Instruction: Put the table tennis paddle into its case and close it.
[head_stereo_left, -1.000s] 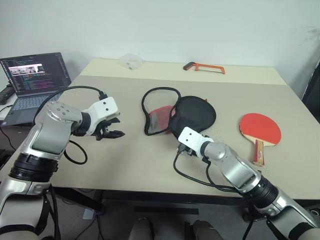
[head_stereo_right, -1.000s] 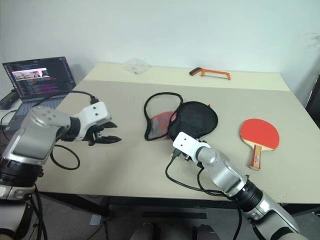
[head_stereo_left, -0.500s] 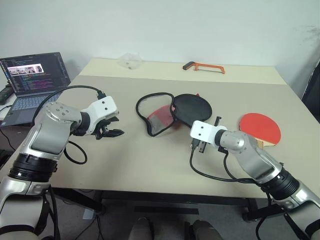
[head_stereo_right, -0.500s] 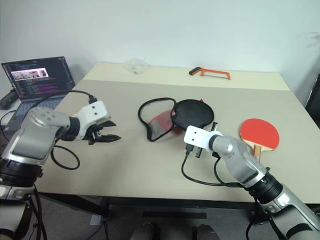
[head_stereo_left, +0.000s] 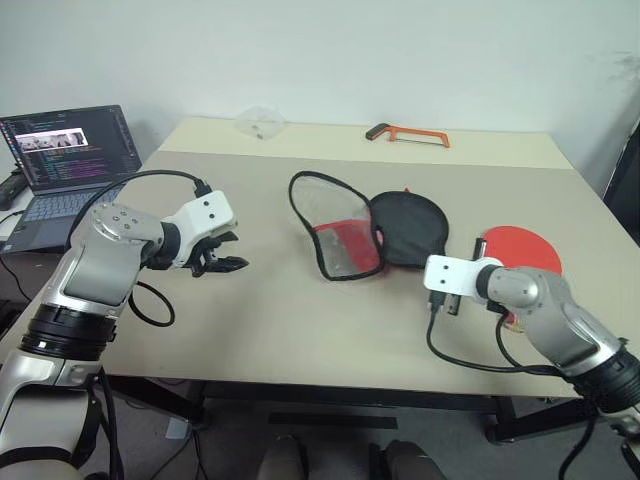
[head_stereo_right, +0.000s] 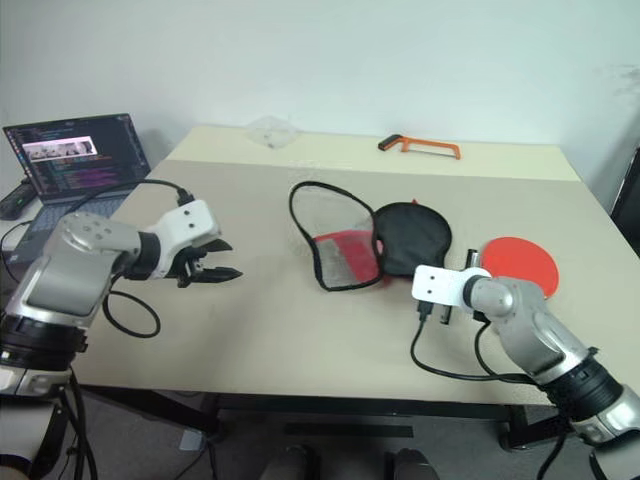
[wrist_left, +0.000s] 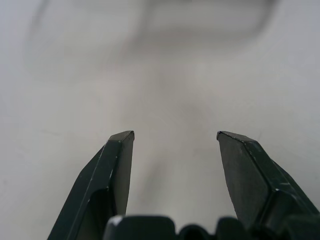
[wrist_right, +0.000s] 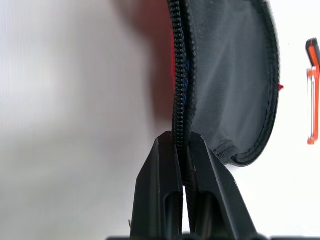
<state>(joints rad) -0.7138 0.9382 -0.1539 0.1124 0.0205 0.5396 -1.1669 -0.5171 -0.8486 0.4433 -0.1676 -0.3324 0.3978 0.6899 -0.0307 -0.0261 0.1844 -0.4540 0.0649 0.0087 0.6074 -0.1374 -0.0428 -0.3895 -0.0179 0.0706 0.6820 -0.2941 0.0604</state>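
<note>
case (head_stereo_left: 375, 235) mid-table (head_stereo_left: 250, 320), paddle (head_stereo_left: 525, 245) just right of it, hacksaw (head_stereo_left: 408, 133) behind, laptop (head_stereo_left: 65, 160) far left

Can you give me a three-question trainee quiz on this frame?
1. True or false: the paddle already lies inside the case.
2. What does the right tool pinch? A) the case's zipper rim B) the paddle's handle C) the orange saw
3. Is the left tool open or shut?

Key: 1 false, it lies on the table beside the case; 2 A; 3 open, holding nothing.
</note>
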